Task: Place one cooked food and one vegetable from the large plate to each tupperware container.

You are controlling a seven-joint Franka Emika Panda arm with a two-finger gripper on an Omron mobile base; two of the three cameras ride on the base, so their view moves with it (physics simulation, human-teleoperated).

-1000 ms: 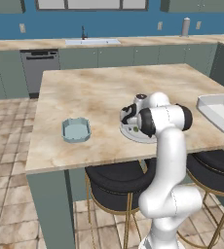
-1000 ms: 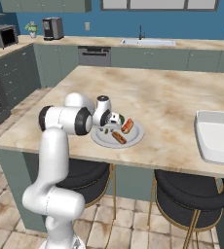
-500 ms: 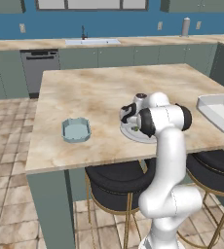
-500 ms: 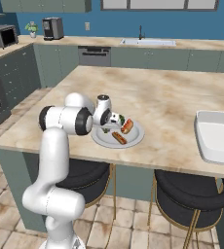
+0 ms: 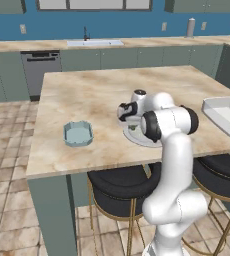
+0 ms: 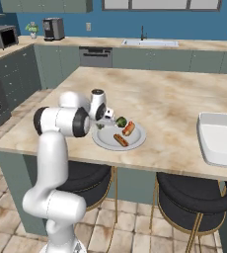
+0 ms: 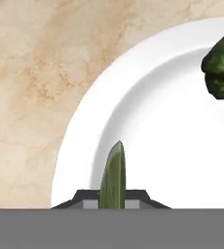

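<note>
The large plate (image 6: 105,141) (image 5: 138,141) (image 7: 84,121) lies near the island's front edge. It carries two reddish sausage-like cooked foods (image 6: 129,128) (image 6: 120,140) and a dark green broccoli (image 6: 121,121) (image 7: 223,68). My gripper (image 7: 113,195) (image 6: 101,125) (image 5: 131,125) hangs low over the plate's left part, shut on a slim pointed green vegetable. The small teal tupperware container (image 5: 78,134) sits well to the left of the plate. The white tupperware container (image 6: 221,138) (image 5: 228,115) rests at the island's right end. Both tubs look empty.
Marble island top (image 5: 97,95) stretches bare behind the plate. Dark stools (image 6: 194,190) stand under the front edge. Back counter with sink (image 5: 91,43) runs along the far wall; a coffee machine (image 6: 53,28) and microwave (image 6: 2,35) stand on the left counter.
The fingers closed on the slim green vegetable. The arm rose slightly and everything else on the island stayed put.
</note>
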